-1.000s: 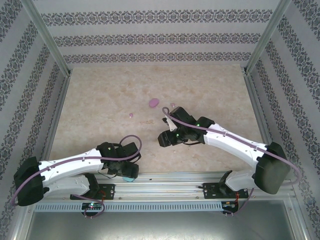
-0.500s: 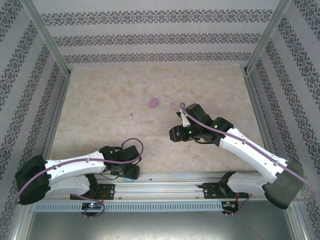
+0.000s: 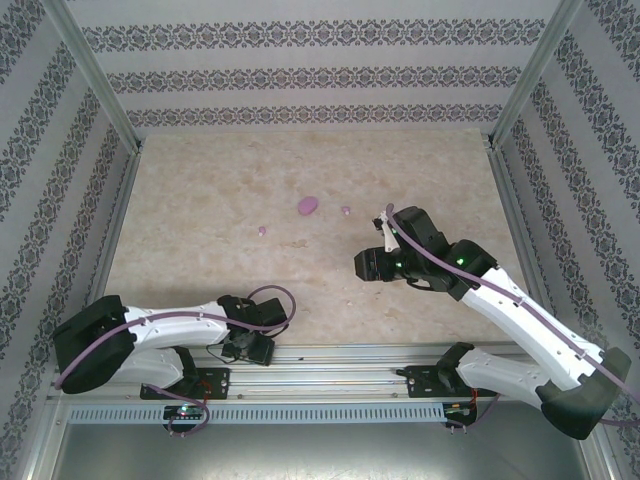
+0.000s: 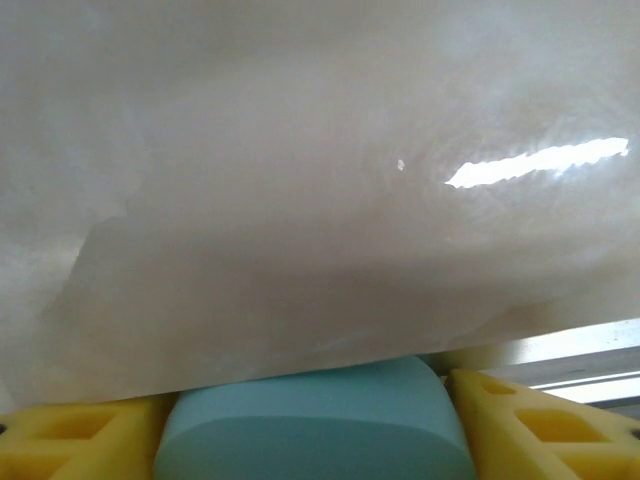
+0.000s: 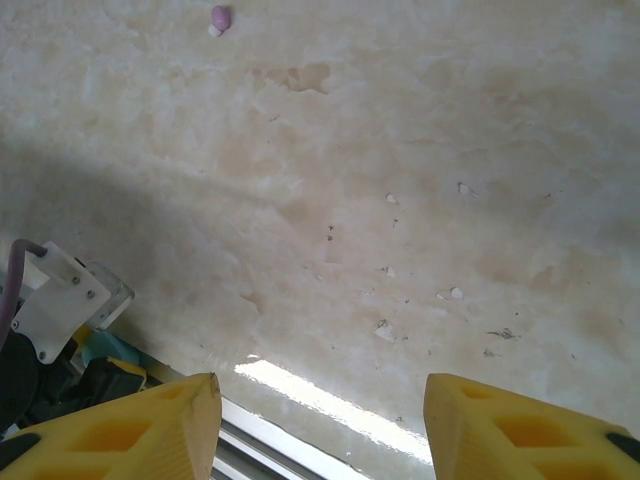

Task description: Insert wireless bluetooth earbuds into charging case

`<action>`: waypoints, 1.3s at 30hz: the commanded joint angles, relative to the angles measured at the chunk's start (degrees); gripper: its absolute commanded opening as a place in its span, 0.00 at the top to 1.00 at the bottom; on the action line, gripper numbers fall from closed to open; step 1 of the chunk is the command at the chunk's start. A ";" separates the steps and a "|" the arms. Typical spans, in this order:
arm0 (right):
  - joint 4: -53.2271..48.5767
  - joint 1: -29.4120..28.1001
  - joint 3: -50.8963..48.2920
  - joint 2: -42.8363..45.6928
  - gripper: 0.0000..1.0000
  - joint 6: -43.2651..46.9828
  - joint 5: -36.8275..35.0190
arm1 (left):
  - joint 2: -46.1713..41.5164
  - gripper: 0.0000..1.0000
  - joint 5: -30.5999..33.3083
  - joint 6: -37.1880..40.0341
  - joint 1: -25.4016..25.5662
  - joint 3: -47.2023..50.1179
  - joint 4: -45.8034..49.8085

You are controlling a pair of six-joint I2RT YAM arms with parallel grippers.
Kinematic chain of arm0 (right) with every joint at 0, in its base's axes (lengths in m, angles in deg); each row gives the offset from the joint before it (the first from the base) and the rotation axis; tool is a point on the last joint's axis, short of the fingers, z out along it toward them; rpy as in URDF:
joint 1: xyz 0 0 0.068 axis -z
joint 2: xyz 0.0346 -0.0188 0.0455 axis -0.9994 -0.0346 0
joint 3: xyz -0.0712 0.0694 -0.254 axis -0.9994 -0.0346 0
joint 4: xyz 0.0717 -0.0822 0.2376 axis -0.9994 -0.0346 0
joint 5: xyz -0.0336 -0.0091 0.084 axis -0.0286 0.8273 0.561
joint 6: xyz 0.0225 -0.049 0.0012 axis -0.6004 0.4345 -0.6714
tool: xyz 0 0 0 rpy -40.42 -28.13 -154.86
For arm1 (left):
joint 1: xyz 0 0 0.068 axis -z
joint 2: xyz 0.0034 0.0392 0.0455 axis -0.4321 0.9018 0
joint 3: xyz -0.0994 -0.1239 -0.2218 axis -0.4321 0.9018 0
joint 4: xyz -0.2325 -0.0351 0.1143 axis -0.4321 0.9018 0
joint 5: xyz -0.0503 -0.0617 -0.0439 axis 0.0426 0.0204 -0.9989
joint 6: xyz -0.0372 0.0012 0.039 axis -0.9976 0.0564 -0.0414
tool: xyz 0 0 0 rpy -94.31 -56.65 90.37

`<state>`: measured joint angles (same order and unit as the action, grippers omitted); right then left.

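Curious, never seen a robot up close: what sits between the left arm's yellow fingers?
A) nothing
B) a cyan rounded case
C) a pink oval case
B: the cyan case fills the gap between the yellow fingers of the left gripper.

The cyan case [image 4: 315, 425] is cut off by the bottom edge; the pink earbud [image 5: 220, 16], upper left in the right wrist view, is too small for detail.

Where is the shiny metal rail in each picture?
Top external: the metal rail runs across the lower part, just above the arm bases.
Left wrist: it is in the lower right corner.
Right wrist: it is at the bottom edge, left of middle.
Shared landmark: the marble tabletop, whose near edge the rail borders.
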<state>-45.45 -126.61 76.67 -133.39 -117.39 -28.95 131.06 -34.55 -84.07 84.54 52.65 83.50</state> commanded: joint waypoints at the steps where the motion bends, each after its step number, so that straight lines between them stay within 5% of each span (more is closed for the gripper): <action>1: -0.77 0.61 -0.36 0.54 0.44 0.03 -0.83 | 0.23 0.40 2.22 3.75 0.77 1.83 -9.35; 7: 1.96 2.19 -1.76 0.60 0.44 -0.69 0.78 | -9.70 0.53 1.93 3.18 1.07 0.51 -2.95; 14: 5.65 7.93 -2.32 -3.57 0.43 -1.97 6.70 | -15.12 0.52 4.08 4.49 0.23 -6.62 6.85; 26: 8.68 12.29 3.93 -17.91 0.43 -1.17 13.67 | 8.91 0.46 -11.91 19.24 -30.84 -18.72 0.16; 32: 8.00 12.63 9.82 -24.91 0.42 0.46 13.80 | 23.28 0.37 -10.32 27.25 -39.21 -28.57 1.98; 39: 7.16 12.59 18.79 -34.10 0.41 0.10 14.70 | 25.76 0.22 -8.99 32.79 -42.30 -35.87 4.67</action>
<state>-37.93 -114.37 92.37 -165.58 -117.85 -15.53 156.83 -44.69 -56.49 43.45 19.78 86.08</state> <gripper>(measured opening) 0.588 0.776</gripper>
